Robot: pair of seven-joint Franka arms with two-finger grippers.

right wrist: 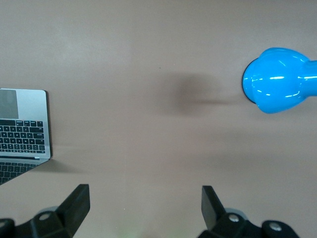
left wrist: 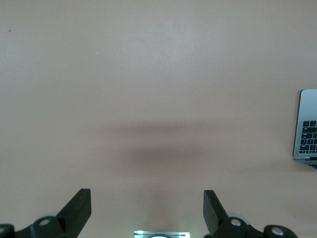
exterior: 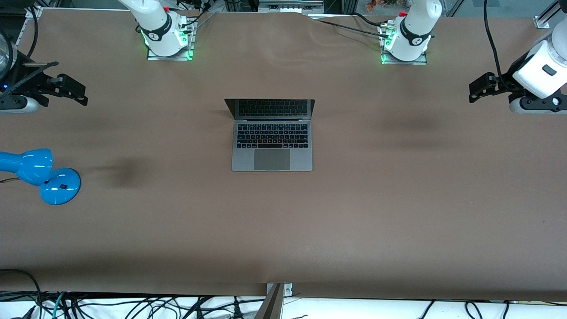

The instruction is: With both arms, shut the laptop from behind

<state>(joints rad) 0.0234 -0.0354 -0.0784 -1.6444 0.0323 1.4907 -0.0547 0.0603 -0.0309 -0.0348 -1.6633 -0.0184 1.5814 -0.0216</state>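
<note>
front view: the laptop (exterior: 272, 135) is seen open at mid-table, both arms waiting at the ends. left wrist view: the left gripper (left wrist: 147, 208) is spread wide (nothing held). right wrist view: the right gripper (right wrist: 145, 206) likewise, a blue lamp (right wrist: 277, 87) near

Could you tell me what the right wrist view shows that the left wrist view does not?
Only the right wrist view shows the blue desk lamp, plus the laptop's trackpad. Only the left wrist view shows a lit edge of what looks like the left arm's base plate between the open left gripper fingers. Both show bare brown table, an edge of the open laptop with part of its keyboard, and that arm's own open gripper; the right gripper holds nothing.
</note>
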